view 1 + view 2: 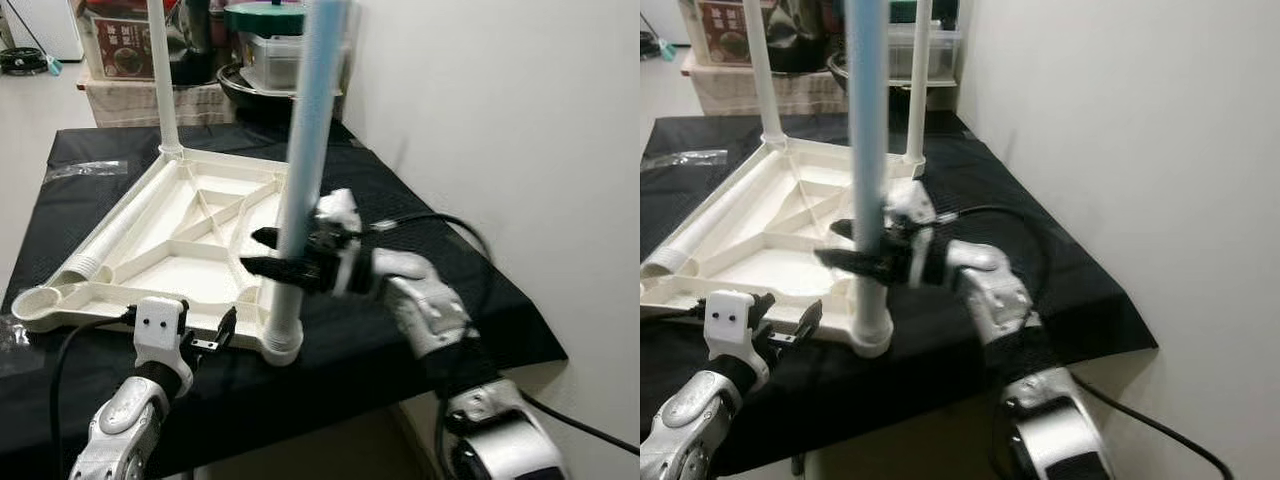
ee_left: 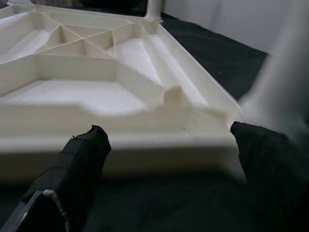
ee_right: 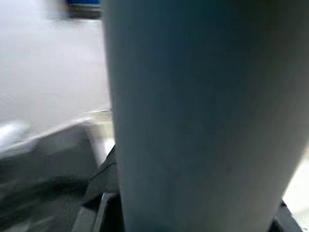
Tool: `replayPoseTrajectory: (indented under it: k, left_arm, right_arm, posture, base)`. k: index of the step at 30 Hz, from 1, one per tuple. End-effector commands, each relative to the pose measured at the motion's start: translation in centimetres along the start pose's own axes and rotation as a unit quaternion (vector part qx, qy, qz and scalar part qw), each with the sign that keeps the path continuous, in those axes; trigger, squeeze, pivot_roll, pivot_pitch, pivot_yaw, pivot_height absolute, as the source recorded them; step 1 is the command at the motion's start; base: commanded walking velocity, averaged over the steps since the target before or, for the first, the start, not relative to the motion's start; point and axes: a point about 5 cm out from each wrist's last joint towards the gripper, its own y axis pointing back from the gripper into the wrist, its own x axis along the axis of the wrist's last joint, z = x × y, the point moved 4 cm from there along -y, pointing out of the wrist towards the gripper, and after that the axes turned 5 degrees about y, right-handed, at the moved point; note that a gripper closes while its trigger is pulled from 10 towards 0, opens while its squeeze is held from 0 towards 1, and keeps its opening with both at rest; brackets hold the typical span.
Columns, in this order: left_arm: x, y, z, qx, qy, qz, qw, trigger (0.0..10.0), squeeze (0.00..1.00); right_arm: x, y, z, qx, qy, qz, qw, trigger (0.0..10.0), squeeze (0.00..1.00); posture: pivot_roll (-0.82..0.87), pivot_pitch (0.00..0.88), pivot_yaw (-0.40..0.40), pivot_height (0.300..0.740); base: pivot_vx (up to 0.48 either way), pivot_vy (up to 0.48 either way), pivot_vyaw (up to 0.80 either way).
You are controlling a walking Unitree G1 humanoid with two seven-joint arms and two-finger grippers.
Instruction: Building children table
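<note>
Left eye view, tabletop: I see the white tabletop (image 1: 170, 240) lying upside down on the black-covered bench (image 1: 420, 200), ribs up, reaching to the bench's near edge.
Loose leg: one white leg (image 1: 115, 235) lies flat inside the tabletop along its left side.
Left gripper: my left gripper (image 1: 205, 343) sits at the near edge, fingers spread wide and holding nothing, with the tabletop's near rim just ahead of them.
Fitted legs: one leg (image 1: 162, 75) stands upright at the far-left corner, another (image 1: 920, 80) at the far-right corner.
Blue leg: the pale blue leg (image 1: 300, 170) stands upright in the near-right corner socket (image 1: 283, 343).
Right gripper: my right gripper (image 1: 262, 252) is clamped around the blue leg partway up.
Key relation: leg's long axis runs vertical, straight above the socket; I judge the next push goes straight down, and the right arm is the one on it.
</note>
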Motion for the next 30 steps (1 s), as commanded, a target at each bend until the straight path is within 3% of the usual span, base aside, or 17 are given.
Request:
replayPoseTrajectory:
  k: [1, 2, 3, 8, 9, 10, 12, 14, 15, 16, 17, 18, 22, 26, 27, 29, 30]
  left_arm:
    - [0.0, 0.1, 0.1, -0.004, 0.001, -0.002, 1.0, 10.0, 0.0]
    - [0.0, 0.1, 0.1, -0.004, 0.001, -0.002, 1.0, 10.0, 0.0]
    - [0.0, -0.2, 0.4, -0.01, 0.003, 0.0, 1.0, 10.0, 0.0]
    - [0.0, -0.2, 0.5, -0.013, 0.005, 0.001, 1.0, 10.0, 0.0]
    - [0.0, -0.2, 0.5, -0.013, 0.005, 0.001, 1.0, 10.0, 0.0]
    - [0.0, -0.2, 0.5, -0.014, 0.005, -0.001, 1.0, 10.0, 0.0]
    - [-0.1, -0.2, 0.5, -0.015, 0.006, -0.002, 1.0, 10.0, 0.0]
    - [-0.1, -0.2, 0.5, -0.015, 0.006, -0.002, 1.0, 10.0, 0.0]
    - [-0.1, -0.1, 0.5, -0.016, 0.006, -0.002, 1.0, 10.0, 0.0]
    - [0.0, -0.3, 0.7, -0.022, 0.008, -0.001, 1.0, 10.0, 0.0]
    - [0.0, -0.3, 0.7, -0.022, 0.008, -0.001, 1.0, 10.0, 0.0]
    - [0.0, -0.3, 0.8, -0.023, 0.008, -0.001, 1.0, 10.0, 0.0]
    - [-0.1, -0.4, 0.8, -0.023, 0.009, 0.0, 1.0, 10.0, 0.0]
    - [0.0, -0.4, 0.9, -0.023, 0.01, 0.002, 1.0, 10.0, 0.0]
    - [0.1, -0.3, 1.0, -0.023, 0.011, 0.003, 1.0, 10.0, 0.0]
    - [0.0, -0.2, 0.8, -0.02, 0.01, 0.003, 1.0, 10.0, 0.0]
    - [0.0, -0.1, 0.7, -0.017, 0.009, 0.002, 1.0, 10.0, 0.0]
  right_arm:
    - [-3.9, 2.7, 6.1, -0.222, 0.025, -0.1, 0.97, 0.0, 0.0]
    - [-3.9, 2.7, 6.1, -0.222, 0.025, -0.1, 0.97, 0.0, 0.0]
    - [-4.5, 5.1, 8.3, -0.35, -0.008, -0.102, 0.931, 0.0, 0.0]
    - [-4.9, 6.4, 8.4, -0.395, -0.036, -0.102, 0.912, 0.0, 0.0]
    - [-4.7, 6.2, 7.6, -0.385, -0.053, -0.091, 0.917, 9.6, 0.0]
    - [-3.4, 5.2, 5.6, -0.33, -0.064, -0.059, 0.94, 10.0, 0.0]
    - [-1.8, 4.4, 3.9, -0.276, -0.078, -0.008, 0.958, 10.0, 0.0]
    - [-1.8, 4.4, 3.9, -0.276, -0.078, -0.008, 0.958, 10.0, 0.0]
    - [-0.4, 4.0, 2.8, -0.238, -0.073, 0.029, 0.968, 10.0, 0.62]
    - [3.5, 3.0, -0.3, -0.031, -0.055, 0.102, 0.993, 10.0, 0.22]
    - [3.5, 3.0, -0.3, -0.031, -0.055, 0.102, 0.993, 10.0, 0.22]
    - [4.6, 3.4, -1.7, 0.065, -0.028, 0.122, 0.99, 10.0, 0.0]
    - [4.3, 5.7, -5.1, 0.247, 0.025, 0.118, 0.962, 10.0, 0.0]
    - [1.8, 5.8, -6.6, 0.281, 0.065, 0.068, 0.955, 10.0, 0.0]
    - [1.0, 5.7, -6.9, 0.287, 0.073, 0.05, 0.954, 0.0, 0.0]
    - [-0.8, 5.2, -7.1, 0.283, 0.07, 0.008, 0.957, 0.0, 0.0]
    - [-2.1, 3.9, -6.1, 0.224, 0.055, -0.031, 0.973, 0.0, 0.0]
  posture:
    - [0.09, 0.0, -0.126, 0.74]
    - [0.09, 0.0, -0.126, 0.74]
    - [0.09, 0.0, -0.123, 0.74]
    - [0.09, 0.0, -0.121, 0.74]
    - [0.08, 0.0, -0.116, 0.74]
    - [0.08, 0.0, -0.114, 0.74]
    - [0.08, 0.0, -0.114, 0.74]
    - [0.08, 0.0, -0.114, 0.74]
    - [0.08, 0.0, -0.114, 0.74]
    - [0.07, 0.0, -0.112, 0.74]
    - [0.07, 0.0, -0.112, 0.74]
    - [0.07, 0.0, -0.112, 0.74]
    - [0.07, 0.0, -0.117, 0.74]
    - [0.08, 0.0, -0.125, 0.74]
    - [0.09, 0.0, -0.126, 0.74]
    - [0.09, 0.0, -0.129, 0.74]
    - [0.09, 0.0, -0.131, 0.74]
  base:
    - [0.0, 0.0, 0.0]
    - [0.0, 0.0, 0.0]
    - [0.0, 0.0, 0.0]
    - [0.0, 0.0, 0.0]
    - [0.0, 0.0, 0.0]
    - [0.0, 0.0, 0.0]
    - [0.0, 0.0, 0.0]
    - [0.0, 0.0, 0.0]
    - [0.0, 0.0, 0.0]
    - [0.0, 0.0, 0.0]
    - [0.0, 0.0, 0.0]
    - [0.0, 0.0, 0.0]
    - [0.0, 0.0, 0.0]
    - [0.0, 0.0, 0.0]
    - [0.0, 0.0, 0.0]
    - [0.0, 0.0, 0.0]
    - [0.0, 0.0, 0.0]
